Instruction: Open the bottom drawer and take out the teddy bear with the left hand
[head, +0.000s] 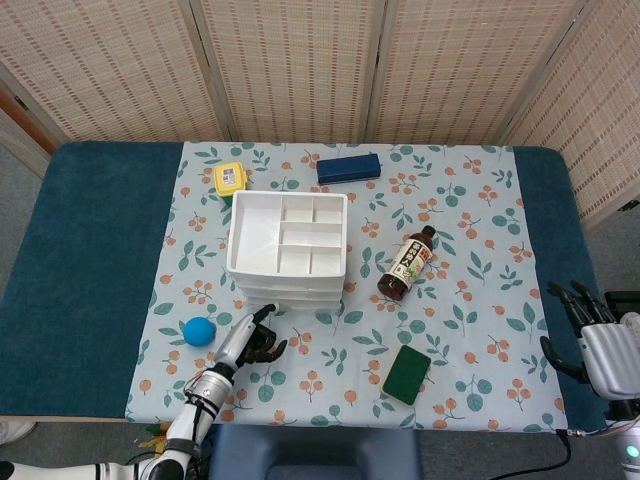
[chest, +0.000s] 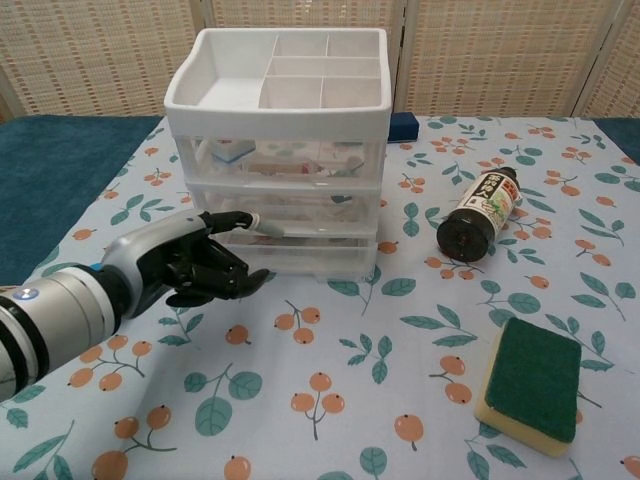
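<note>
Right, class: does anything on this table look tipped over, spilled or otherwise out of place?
Only the dark bottle: it lies on its side right of the drawer unit, base end toward the chest camera. Nothing looks spilled.
</note>
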